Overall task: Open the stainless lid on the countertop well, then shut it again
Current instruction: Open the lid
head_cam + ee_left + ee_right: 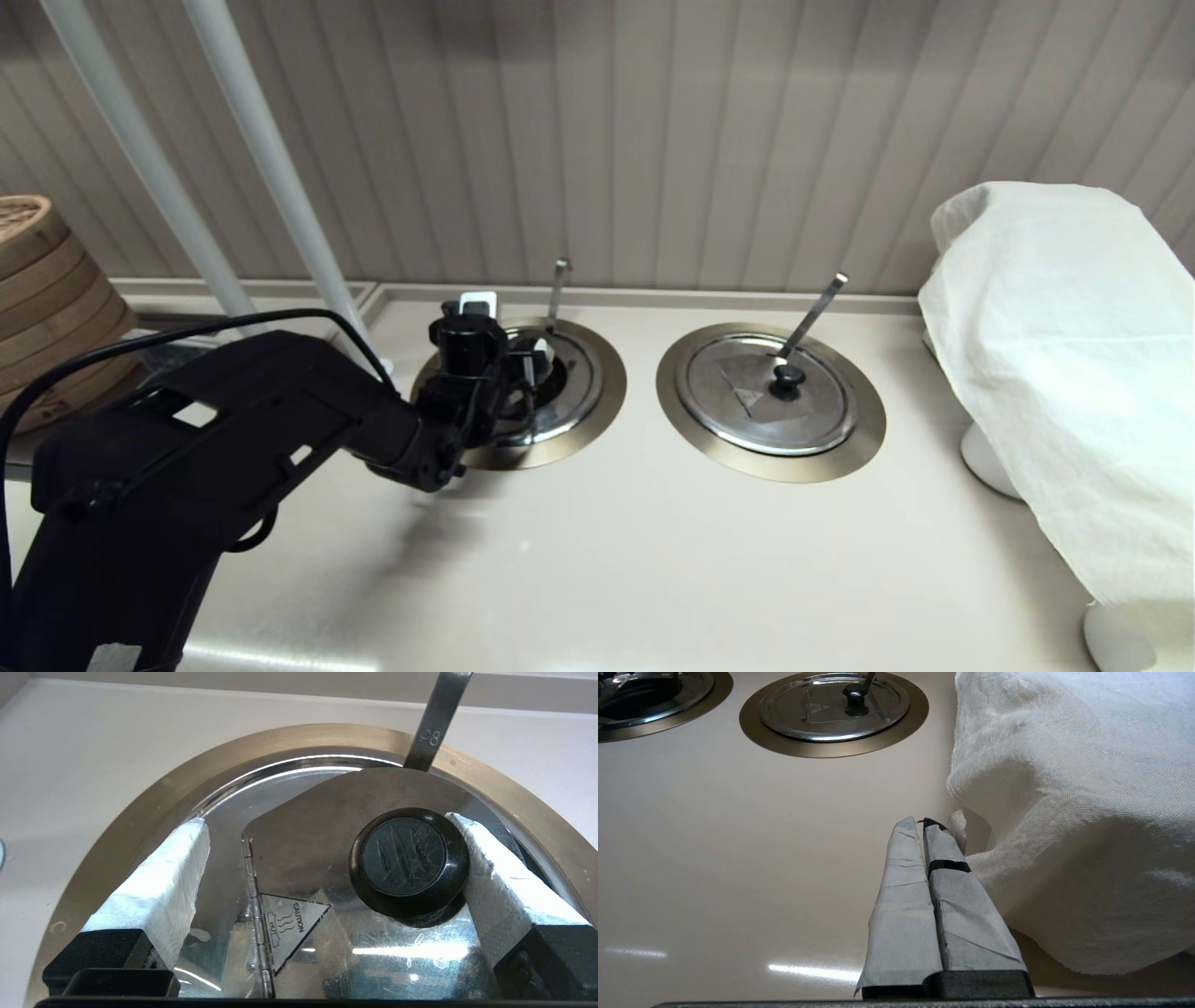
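- Beige countertop – ribbed wall panelling behind.
- Left gripper – fingers spread wide over stainless lid, one pad touching its knob; lid on countertop well.
- Right gripper – fingers pressed together, beside white cloth.

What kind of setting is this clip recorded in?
Probably a canteen or buffet serving counter: two round steel-lidded wells sunk into a beige countertop, ladle handles sticking out, stacked bamboo steamer baskets at the left, and the left gripper over the stainless lid.
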Tool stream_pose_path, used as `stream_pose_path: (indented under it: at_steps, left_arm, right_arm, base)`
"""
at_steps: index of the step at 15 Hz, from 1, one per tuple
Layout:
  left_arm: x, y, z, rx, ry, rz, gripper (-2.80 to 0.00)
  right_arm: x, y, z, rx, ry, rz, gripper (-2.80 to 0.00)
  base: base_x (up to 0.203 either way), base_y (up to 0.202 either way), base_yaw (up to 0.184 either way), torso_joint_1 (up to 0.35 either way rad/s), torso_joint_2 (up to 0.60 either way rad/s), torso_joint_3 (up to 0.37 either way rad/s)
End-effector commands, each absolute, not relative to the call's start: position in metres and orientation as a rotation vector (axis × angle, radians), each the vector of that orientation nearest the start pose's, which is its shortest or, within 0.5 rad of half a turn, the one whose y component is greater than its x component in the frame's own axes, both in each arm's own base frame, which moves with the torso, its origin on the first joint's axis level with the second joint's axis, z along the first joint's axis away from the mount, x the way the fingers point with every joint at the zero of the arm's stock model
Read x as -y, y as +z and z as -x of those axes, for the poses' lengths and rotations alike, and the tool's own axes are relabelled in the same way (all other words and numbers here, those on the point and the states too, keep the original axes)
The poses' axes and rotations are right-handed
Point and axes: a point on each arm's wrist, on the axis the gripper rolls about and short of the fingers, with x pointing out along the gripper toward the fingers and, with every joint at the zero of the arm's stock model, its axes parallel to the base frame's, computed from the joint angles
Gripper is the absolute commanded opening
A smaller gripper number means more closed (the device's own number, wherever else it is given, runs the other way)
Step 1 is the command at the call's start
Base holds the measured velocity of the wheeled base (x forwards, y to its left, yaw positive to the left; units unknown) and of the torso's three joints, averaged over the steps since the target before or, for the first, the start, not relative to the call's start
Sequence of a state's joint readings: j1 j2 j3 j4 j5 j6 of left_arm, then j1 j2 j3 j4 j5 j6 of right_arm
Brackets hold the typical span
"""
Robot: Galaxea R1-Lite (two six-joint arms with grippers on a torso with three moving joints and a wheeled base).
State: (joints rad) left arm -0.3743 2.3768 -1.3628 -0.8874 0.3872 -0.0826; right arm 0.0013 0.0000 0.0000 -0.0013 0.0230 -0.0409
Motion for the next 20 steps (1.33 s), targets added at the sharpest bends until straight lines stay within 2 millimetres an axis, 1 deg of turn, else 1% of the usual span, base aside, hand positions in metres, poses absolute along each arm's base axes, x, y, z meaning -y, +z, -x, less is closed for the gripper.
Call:
stream_pose_path:
  at_steps: [1, 4, 8, 10, 13, 16, 18, 20]
  left_arm:
    - [0.157, 0.090, -0.441, -0.117, 0.035, 0.035, 0.00]
    - [0.153, 0.089, -0.436, -0.132, 0.039, 0.032, 0.00]
    - [0.149, 0.095, -0.428, -0.139, 0.044, 0.031, 0.00]
    - [0.143, 0.096, -0.421, -0.153, 0.053, 0.027, 0.00]
    - [0.132, 0.100, -0.412, -0.078, 0.063, 0.037, 0.00]
    - [0.126, 0.100, -0.404, -0.072, 0.073, 0.020, 0.00]
    - [0.120, 0.106, -0.398, -0.050, 0.079, 0.029, 0.00]
    - [0.108, 0.113, -0.389, -0.036, 0.103, 0.037, 0.00]
  right_arm:
    - [0.000, 0.076, 0.023, 0.002, 0.025, 0.041, -2.80]
    - [0.000, 0.076, 0.023, 0.002, 0.025, 0.041, -2.80]
    - [-0.001, 0.076, 0.023, 0.002, 0.026, 0.041, -2.80]
    - [-0.001, 0.076, 0.023, 0.002, 0.026, 0.041, -2.80]
    - [0.000, 0.076, 0.023, 0.002, 0.025, 0.041, -2.80]
    - [0.000, 0.076, 0.023, 0.002, 0.025, 0.041, -2.80]
    - [0.000, 0.076, 0.023, 0.002, 0.025, 0.041, -2.80]
    - [0.000, 0.076, 0.023, 0.002, 0.025, 0.041, -2.80]
  base:
    - [0.000, 0.000, 0.000, 0.000, 0.00, 0.000]
    - [0.000, 0.000, 0.000, 0.000, 0.00, 0.000]
    - [0.000, 0.000, 0.000, 0.000, 0.00, 0.000]
    - [0.000, 0.000, 0.000, 0.000, 0.00, 0.000]
    - [0.000, 0.000, 0.000, 0.000, 0.00, 0.000]
    - [0.000, 0.000, 0.000, 0.000, 0.00, 0.000]
    - [0.000, 0.000, 0.000, 0.000, 0.00, 0.000]
    - [0.000, 0.000, 0.000, 0.000, 0.00, 0.000]
